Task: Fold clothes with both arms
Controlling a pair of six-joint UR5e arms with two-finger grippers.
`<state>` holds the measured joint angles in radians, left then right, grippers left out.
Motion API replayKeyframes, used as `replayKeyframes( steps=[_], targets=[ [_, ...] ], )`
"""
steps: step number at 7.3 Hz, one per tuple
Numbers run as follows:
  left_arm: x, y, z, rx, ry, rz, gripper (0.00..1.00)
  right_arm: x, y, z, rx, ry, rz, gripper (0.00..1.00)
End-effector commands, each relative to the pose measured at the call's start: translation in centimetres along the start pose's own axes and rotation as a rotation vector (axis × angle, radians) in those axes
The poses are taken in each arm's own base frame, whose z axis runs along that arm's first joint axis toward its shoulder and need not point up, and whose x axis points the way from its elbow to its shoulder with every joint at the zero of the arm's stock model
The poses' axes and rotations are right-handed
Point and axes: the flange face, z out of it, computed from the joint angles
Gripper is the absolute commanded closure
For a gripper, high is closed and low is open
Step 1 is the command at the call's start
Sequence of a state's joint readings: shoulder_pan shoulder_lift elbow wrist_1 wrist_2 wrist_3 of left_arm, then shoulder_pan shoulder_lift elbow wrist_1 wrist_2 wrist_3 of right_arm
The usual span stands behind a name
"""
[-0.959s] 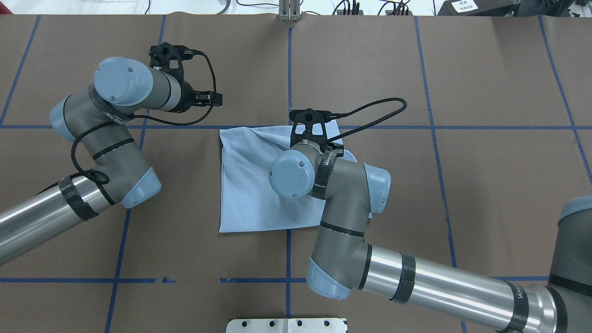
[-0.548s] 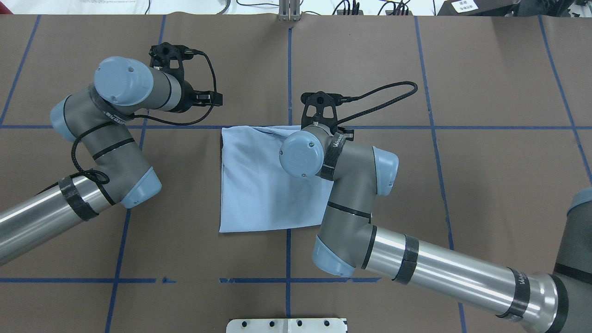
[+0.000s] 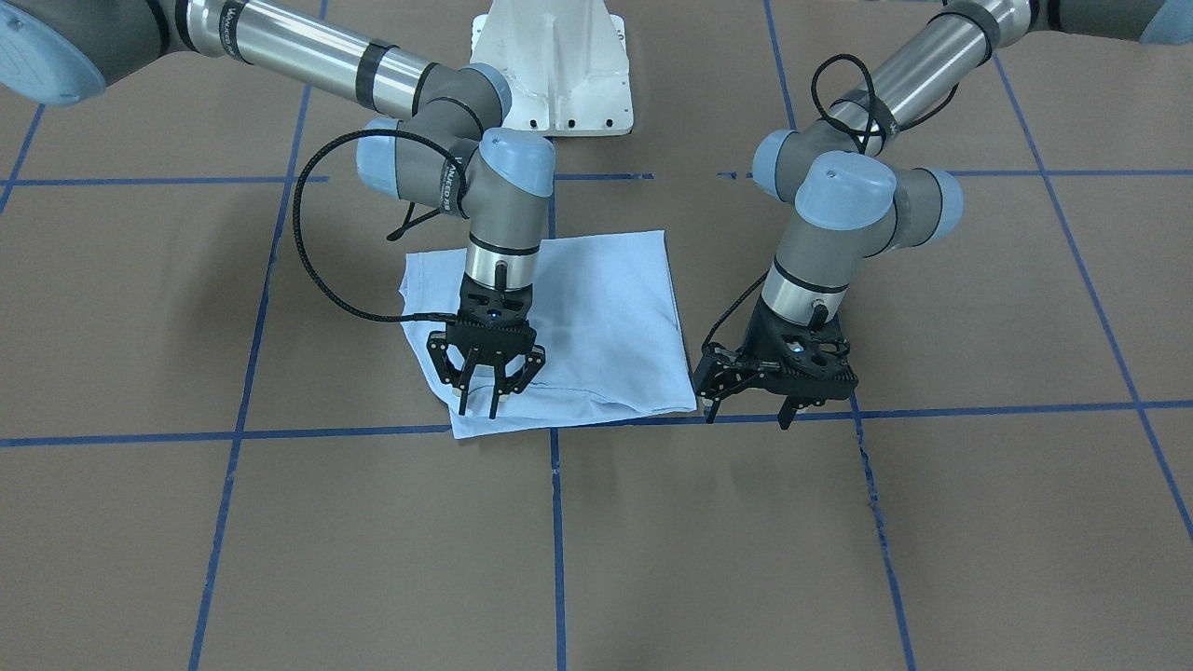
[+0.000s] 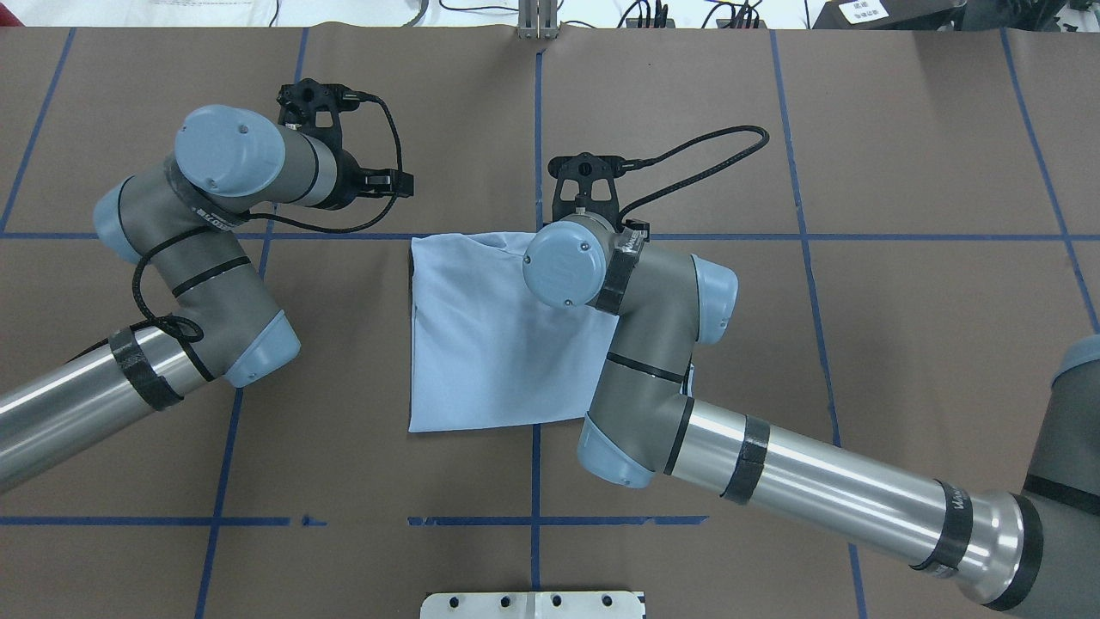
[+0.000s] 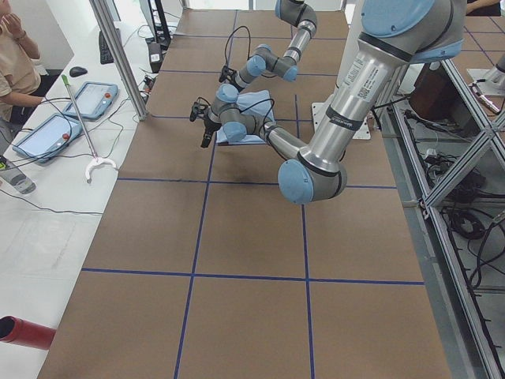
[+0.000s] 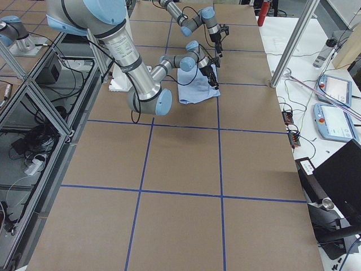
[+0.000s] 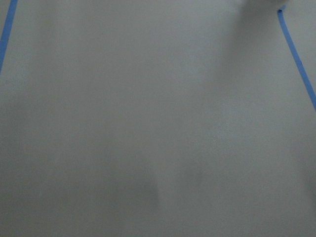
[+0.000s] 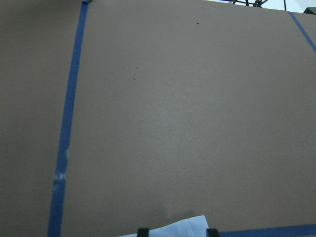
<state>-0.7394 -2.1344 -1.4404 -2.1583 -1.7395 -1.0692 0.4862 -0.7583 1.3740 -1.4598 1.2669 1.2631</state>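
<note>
Bare table [image 4: 902, 129] is left open all around the shirt [image 4: 481, 344]. The shirt's right side is overhung by the right arm [image 4: 653, 344], its far left corner crowded by the left gripper [image 3: 750, 419].

Matt cloth T-shirt [image 3: 606, 308], matt paper-like tbl cover [image 3: 280, 540], right arm [image 4: 825, 486] tube shiny bare metal.

dim, blurred table surface [image 7: 148, 123], blue tape lines [image 7: 296, 54] at both sides

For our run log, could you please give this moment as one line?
T-shirt: folded, flat on table | right gripper: open at its edge | left gripper: open, empty, beside it
</note>
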Motion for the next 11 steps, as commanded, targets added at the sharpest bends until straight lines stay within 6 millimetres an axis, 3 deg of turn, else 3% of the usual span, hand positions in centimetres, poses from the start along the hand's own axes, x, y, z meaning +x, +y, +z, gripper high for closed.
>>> replayKeyframes(
  steps=[1, 3, 6, 9, 11],
  targets=[
    [0.0, 0.0, 0.0, 0.0, -0.001, -0.002, 0.0, -0.3, -0.7, -3.0, -0.044, -0.035, 0.002, 0.0],
    [0.1, 0.0, 0.0, 0.001, 0.002, -0.003, 0.0, -0.8, 4.5, -2.2, -0.045, -0.012, -0.045, 0.0],
    [0.1, 0.0, 0.0, 0.001, 0.002, -0.004, 0.0, 0.0, 5.4, -0.9, -0.07, 0.035, -0.088, 0.0],
    [0.0, 0.0, 0.0, 0.0, 0.001, -0.003, 0.0, 2.0, 3.8, 2.7, -0.066, 0.106, -0.129, 0.0],
    [0.0, 0.0, -0.1, 0.001, 0.002, -0.003, 0.0, 5.5, -1.1, 6.3, -0.074, 0.18, -0.138, 0.0]
  ],
)
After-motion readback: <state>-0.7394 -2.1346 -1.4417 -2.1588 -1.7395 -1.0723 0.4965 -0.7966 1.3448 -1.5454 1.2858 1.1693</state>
